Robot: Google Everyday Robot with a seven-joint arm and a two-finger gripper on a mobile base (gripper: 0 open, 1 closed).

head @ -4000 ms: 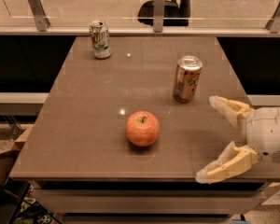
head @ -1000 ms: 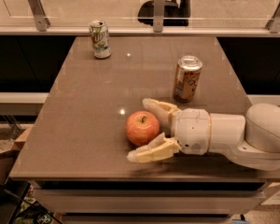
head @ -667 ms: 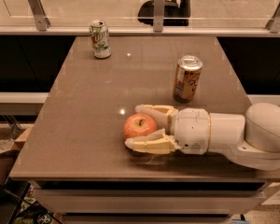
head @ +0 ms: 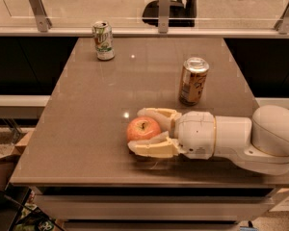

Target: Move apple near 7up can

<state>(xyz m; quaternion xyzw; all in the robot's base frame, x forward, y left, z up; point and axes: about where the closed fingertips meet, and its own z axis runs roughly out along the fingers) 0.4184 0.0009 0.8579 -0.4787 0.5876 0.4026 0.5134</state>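
Note:
The red-orange apple (head: 142, 128) sits on the brown table (head: 91, 109), near its front edge. My gripper (head: 138, 130) reaches in from the right, low over the table, with one cream finger (head: 156, 113) behind the apple and the other in front of it, both closed against its sides. The white and green 7up can (head: 103, 40) stands upright at the far left of the table, well away from the apple and gripper.
A brown-gold can (head: 193, 81) with a silver top stands upright just behind my gripper's wrist. A glass railing with metal posts (head: 164, 8) runs behind the table. The table's front edge is close below the apple.
My gripper moved in from the right front to the apple, and its fingers closed around it. The apple has shifted slightly left. Both cans have stayed put.

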